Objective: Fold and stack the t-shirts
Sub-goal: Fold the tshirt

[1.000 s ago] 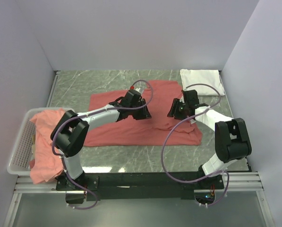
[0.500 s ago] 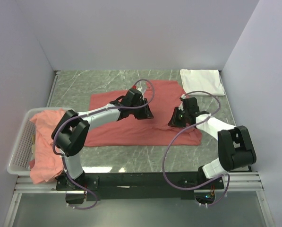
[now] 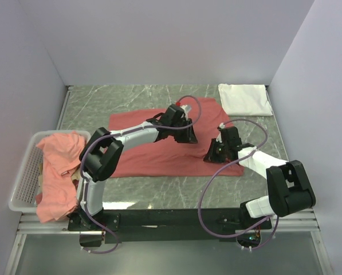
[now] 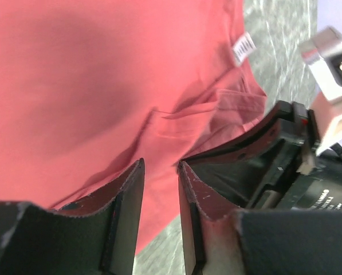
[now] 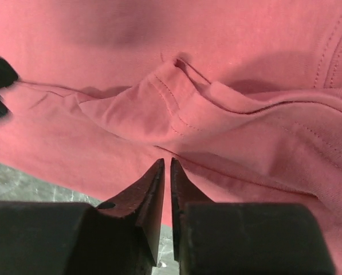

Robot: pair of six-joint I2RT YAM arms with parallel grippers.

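A salmon t-shirt [image 3: 153, 152] lies spread across the middle of the table. It fills the left wrist view [image 4: 73, 86], where its white neck label [image 4: 243, 47] shows. In the right wrist view [image 5: 176, 103] a sleeve fold is rumpled. My left gripper [image 3: 188, 135] hovers low over the shirt's right half with its jaws a little apart and nothing between them [image 4: 160, 166]. My right gripper [image 3: 212, 153] is over the shirt's right near part. Its jaws [image 5: 167, 162] are closed to a thin slit and hold no cloth. A folded white t-shirt [image 3: 245, 98] lies at the back right.
A white mesh basket [image 3: 23, 182] sits at the left table edge, with more salmon shirts [image 3: 59, 166] heaped in it and hanging over its near side. Grey walls close in the back and both sides. The two grippers are close together.
My left gripper moved right over the shirt. My right gripper moved nearer and down to the shirt's right near edge. The bunched right side of the shirt lies much as before.
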